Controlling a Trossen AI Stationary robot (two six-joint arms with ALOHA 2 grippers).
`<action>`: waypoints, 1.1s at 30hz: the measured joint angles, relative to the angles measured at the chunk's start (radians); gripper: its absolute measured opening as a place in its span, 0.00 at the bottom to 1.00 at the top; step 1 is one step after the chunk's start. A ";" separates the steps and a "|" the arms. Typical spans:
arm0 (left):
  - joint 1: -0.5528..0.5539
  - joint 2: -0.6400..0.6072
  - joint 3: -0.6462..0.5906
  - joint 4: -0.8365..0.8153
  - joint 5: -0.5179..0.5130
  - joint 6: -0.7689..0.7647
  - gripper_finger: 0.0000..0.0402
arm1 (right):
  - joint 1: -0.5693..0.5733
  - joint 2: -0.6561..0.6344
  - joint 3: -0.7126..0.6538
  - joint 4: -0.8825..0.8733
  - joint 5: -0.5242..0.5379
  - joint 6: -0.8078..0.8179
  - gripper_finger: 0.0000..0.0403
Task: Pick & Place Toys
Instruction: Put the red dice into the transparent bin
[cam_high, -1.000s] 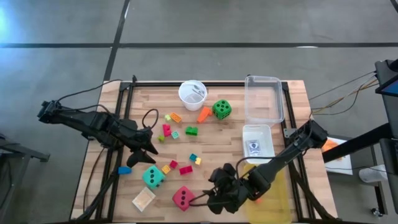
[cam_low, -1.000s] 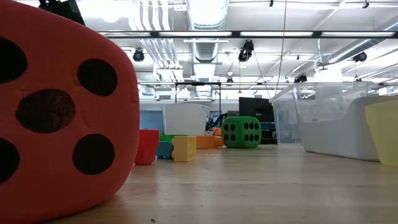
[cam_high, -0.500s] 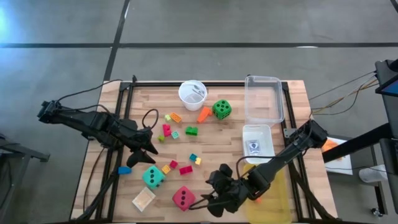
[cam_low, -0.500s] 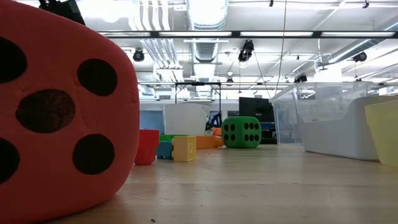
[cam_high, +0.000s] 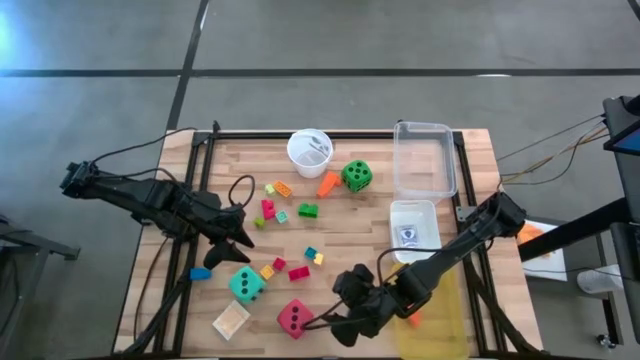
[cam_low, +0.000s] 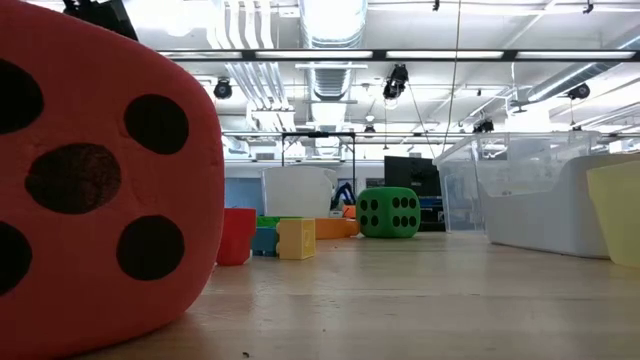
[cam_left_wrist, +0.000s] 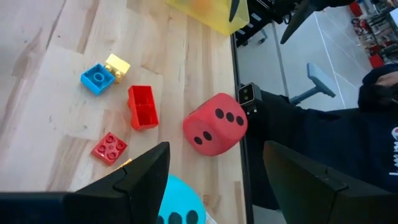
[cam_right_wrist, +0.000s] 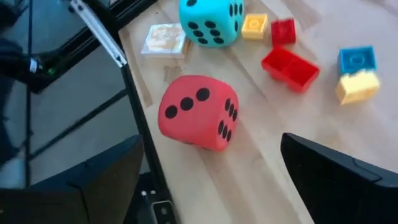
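The red die (cam_high: 293, 318) sits near the desk's (cam_high: 360, 215) front edge, the right gripper (cam_high: 328, 322) just beside it, fingers spread wide and holding nothing. Only the right wrist view shows its 3-pip face (cam_right_wrist: 198, 113). The left gripper (cam_high: 243, 251) hovers over the teal die (cam_high: 246, 284), fingers part open and empty.

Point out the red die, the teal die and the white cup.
red die (cam_right_wrist: 198, 112), right wrist view, top face.
teal die (cam_high: 246, 284), high view, top face.
white cup (cam_high: 309, 160), high view, near rim.
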 joint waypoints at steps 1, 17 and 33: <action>0.000 0.000 0.000 0.000 -0.007 0.007 0.66 | -0.003 0.006 0.000 0.000 -0.009 0.031 0.91; 0.000 -0.088 0.000 -0.096 -0.237 0.030 0.65 | -0.126 0.122 0.033 0.084 -0.241 0.086 0.91; 0.000 -0.105 0.000 -0.082 -0.362 0.060 0.65 | -0.147 0.303 0.266 -0.021 -0.326 0.055 0.91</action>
